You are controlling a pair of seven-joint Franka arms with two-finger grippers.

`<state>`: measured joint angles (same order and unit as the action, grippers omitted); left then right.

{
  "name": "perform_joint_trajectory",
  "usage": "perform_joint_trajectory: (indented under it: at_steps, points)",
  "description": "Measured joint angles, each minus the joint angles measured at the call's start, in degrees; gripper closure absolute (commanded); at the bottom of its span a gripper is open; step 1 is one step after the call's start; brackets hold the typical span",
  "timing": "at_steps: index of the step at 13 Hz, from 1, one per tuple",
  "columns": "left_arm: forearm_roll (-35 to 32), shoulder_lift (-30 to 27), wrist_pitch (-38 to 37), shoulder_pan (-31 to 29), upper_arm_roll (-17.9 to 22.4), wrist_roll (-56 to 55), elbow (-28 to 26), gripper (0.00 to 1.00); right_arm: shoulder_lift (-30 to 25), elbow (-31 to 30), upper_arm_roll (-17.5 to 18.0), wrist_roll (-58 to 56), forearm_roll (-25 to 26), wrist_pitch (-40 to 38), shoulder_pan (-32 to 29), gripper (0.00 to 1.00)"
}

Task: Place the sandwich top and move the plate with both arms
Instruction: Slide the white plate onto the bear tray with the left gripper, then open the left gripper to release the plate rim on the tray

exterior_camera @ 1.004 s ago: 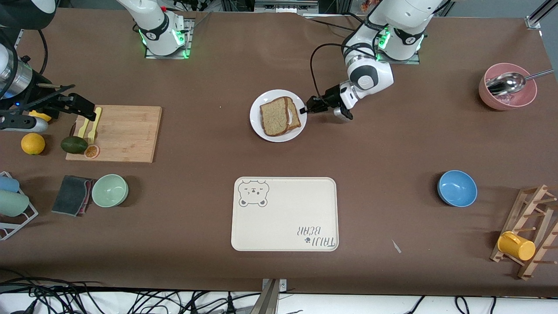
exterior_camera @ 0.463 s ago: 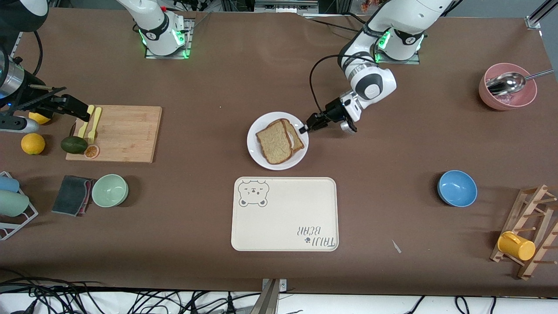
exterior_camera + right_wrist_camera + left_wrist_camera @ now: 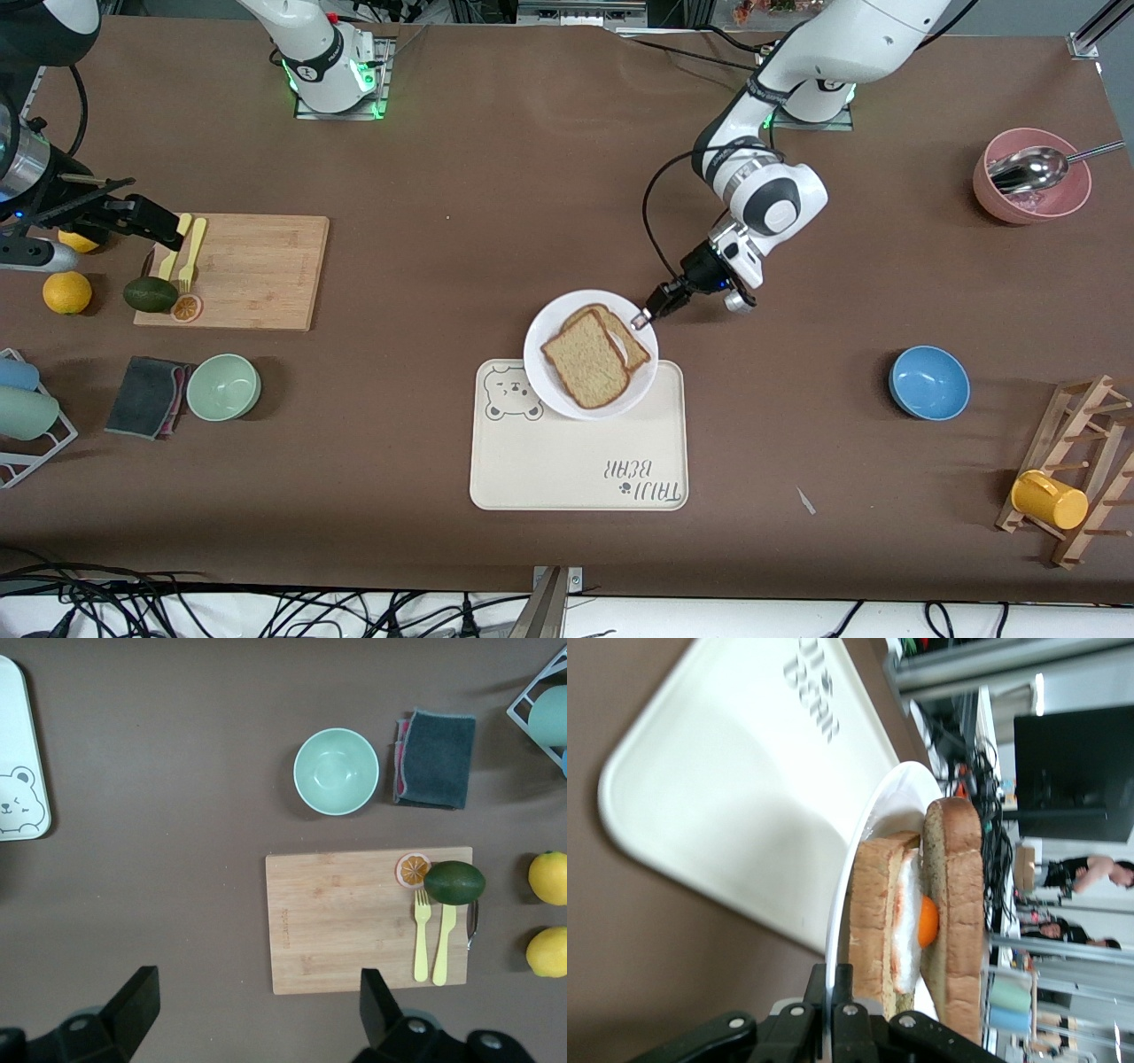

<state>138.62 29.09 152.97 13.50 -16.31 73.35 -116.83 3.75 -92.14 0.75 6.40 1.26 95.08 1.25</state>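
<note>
The left gripper (image 3: 646, 316), clamped on the plate (image 3: 542, 365) rim, carried the plate and sandwich top (image 3: 586, 372) over the tray (image 3: 567, 470); lowering it seemed next. The right gripper (image 3: 164, 232) waited open over the cutting board (image 3: 257, 275).

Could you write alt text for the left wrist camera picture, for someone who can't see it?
The left claw, shut on the rim of the plate, holds it over a cream tray. On the plate, the sandwich top covers an egg-topped bread slice.

White plate (image 3: 542, 379) overlapping tray edge, perhaps lifted, brown sandwich top (image 3: 586, 361) askew on egg.
</note>
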Motion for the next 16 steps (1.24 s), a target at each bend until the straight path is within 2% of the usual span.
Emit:
perform_joint_trajectory:
  at_steps: [5,9,12,13,14,15,16]
  points:
    - [0.0,10.86,6.9,0.44,0.49,-0.28,14.74,1.0,1.35,-0.02,0.29,-0.01,0.0,1.87,0.15,0.0]
    - [0.2,15.06,9.92,2.45,1.27,-1.2,20.58,1.0,1.36,-0.02,1.39,0.01,0.01,1.97,0.7,0.0]
    - [2.42,17.59,11.09,6.72,4.88,-1.82,24.32,1.0,1.36,-0.02,1.5,0.02,0.01,2.0,0.91,0.0]
    - [2.42,17.9,11.13,7.17,5.19,-2.13,24.87,0.79,1.32,-0.01,1.5,0.02,0.01,2.02,0.91,0.0]
    - [2.42,18.02,11.22,7.22,5.25,-2.16,25.18,0.51,1.22,0.02,1.45,0.03,0.01,2.03,0.91,0.0]
    - [2.42,18.05,11.27,7.22,5.39,-2.16,25.33,0.29,1.1,0.03,1.35,0.16,0.01,2.03,0.9,0.0]
    - [2.42,18.05,11.29,7.22,5.58,-2.14,25.42,0.11,1.03,0.02,1.21,0.62,0.01,2.02,0.89,0.0]
